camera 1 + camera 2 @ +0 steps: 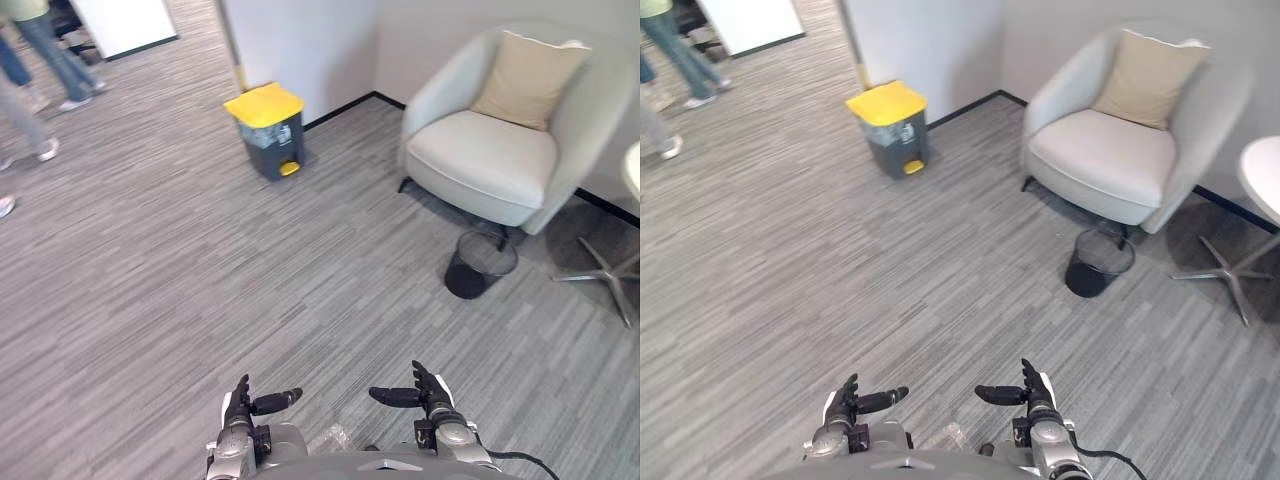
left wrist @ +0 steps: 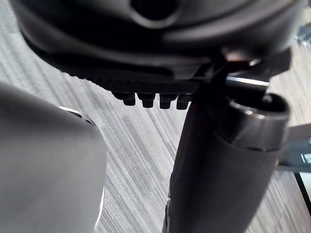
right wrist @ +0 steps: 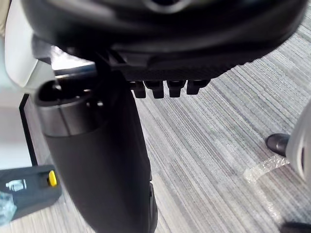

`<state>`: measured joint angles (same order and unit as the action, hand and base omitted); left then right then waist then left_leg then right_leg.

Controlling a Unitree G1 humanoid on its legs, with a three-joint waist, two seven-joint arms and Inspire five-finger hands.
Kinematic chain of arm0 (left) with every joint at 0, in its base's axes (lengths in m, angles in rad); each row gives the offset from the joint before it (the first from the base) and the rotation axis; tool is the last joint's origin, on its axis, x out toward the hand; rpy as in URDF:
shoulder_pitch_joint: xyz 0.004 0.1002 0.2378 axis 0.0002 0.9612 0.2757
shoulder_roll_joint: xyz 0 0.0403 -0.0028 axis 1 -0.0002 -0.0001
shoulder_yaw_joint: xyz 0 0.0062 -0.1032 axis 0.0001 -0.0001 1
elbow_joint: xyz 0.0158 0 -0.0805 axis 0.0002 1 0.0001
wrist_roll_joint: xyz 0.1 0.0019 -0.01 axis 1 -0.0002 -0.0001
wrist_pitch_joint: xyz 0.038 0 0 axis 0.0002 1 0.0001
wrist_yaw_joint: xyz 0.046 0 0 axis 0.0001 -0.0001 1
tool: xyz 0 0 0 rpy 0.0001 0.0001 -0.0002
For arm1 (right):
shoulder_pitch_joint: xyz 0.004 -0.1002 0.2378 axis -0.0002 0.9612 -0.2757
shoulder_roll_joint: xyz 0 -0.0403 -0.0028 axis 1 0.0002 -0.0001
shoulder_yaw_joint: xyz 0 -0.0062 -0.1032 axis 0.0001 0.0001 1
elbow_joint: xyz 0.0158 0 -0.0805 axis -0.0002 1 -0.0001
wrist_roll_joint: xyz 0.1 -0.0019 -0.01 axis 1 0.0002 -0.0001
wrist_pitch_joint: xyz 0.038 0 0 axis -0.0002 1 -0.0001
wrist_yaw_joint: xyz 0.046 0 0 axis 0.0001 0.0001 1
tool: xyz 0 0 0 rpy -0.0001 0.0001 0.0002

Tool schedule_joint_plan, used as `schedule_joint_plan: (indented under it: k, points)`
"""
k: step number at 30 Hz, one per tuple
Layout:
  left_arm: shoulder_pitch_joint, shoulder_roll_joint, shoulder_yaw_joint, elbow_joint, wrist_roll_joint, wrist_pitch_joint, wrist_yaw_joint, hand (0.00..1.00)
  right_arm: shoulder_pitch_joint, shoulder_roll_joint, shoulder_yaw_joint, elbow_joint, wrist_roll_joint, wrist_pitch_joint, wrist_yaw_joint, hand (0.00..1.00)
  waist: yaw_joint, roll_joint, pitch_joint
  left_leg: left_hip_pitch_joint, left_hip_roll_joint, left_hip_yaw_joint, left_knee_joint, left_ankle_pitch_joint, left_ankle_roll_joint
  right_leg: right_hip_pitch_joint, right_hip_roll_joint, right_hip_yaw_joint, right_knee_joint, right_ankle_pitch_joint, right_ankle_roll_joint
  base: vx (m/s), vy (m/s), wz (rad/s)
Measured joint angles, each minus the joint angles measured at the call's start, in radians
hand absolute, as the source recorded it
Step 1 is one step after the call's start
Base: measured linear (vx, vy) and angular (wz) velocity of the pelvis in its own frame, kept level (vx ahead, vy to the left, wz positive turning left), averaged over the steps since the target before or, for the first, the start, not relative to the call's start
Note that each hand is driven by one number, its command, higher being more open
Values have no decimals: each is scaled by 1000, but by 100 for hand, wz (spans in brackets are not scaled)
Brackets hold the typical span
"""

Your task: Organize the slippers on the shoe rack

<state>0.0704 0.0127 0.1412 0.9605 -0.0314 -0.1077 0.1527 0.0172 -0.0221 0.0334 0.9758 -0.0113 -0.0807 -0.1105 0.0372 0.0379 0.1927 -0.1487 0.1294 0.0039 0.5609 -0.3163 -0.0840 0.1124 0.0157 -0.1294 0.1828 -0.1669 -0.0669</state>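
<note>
Where the slippers and the shoe rack stand cannot be told from these views, and neither hand has hold of one. The left hand (image 1: 243,402) and the right hand (image 1: 425,392) hang side by side low over the grey striped carpet (image 1: 180,280). They are well apart from the pale armchair (image 1: 500,150), on its near side, with their thumbs pointing inward toward one another. Both are released: the left hand's fingers (image 2: 146,100) and the right hand's fingers (image 3: 163,89) reach out straight in a row and grasp nothing. A scrap of clear plastic film (image 3: 265,169) lies on the carpet between the hands. A black mesh wastebasket (image 1: 480,265) stands just in front of the armchair, close to its front edge. A beige cushion (image 1: 527,78) leans upright against the armchair's back. To the armchair's right is the edge of a white round table (image 1: 1265,175), with a metal star-shaped base (image 1: 605,268) on the floor beside the armchair. To the armchair's left, well apart from it and against the white wall (image 1: 300,40), stands a dark grey pedal bin (image 1: 270,140) with its yellow lid down and a yellow pedal at its foot. Farther left of the armchair, beyond the bin, are the legs of people (image 1: 45,50) in jeans and pale shoes.
</note>
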Motion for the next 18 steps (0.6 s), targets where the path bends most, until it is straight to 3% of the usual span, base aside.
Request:
schedule_joint_plan:
  k: [1,2,3,4,5,8,12,18]
  points:
    - [-1,1,-1,1,0,0,1,100,0,1,-4,0,5,0,-1,100,0,-1,1,3,-12,-26,-32,3,0,1,-3,10,1,0,4,138,160,-114]
    - [0,-1,-8,5,0,0,4,100,2,1,-15,-1,13,-1,-5,100,0,6,-3,18,-42,-115,-152,65,-7,0,-3,45,5,-2,25,142,168,-95]
    - [3,-11,-11,9,-2,1,3,100,5,-12,-22,3,13,-1,-9,100,0,33,-11,25,-45,-164,-200,174,-13,7,18,86,4,-14,48,183,215,-90]
    - [-8,-1,-16,19,-3,2,2,100,4,-10,-28,4,14,3,-11,100,-1,20,-6,35,-53,-152,-188,175,-12,18,5,103,2,-12,60,217,255,-68]
    - [-8,13,-16,20,-3,1,3,100,24,7,-54,-8,14,2,-11,100,-2,-12,-23,60,-67,-127,-220,173,-7,16,-25,115,2,-17,81,205,232,-40]
    - [4,29,-16,24,-6,3,5,100,37,32,-81,-1,14,2,-10,100,6,-45,-44,106,-90,-69,-284,183,13,16,-60,160,-8,-20,97,141,148,-41]
    - [6,21,-18,39,-7,8,2,100,35,32,-125,20,17,2,-16,100,6,-39,-56,180,-102,-17,-387,214,38,33,-82,202,-37,-8,114,61,71,-37]
    - [12,18,-16,46,-17,7,-10,100,35,22,-155,41,54,2,-28,100,4,-37,-63,232,-96,6,-483,255,31,31,-77,217,-43,3,114,2,-11,-11]
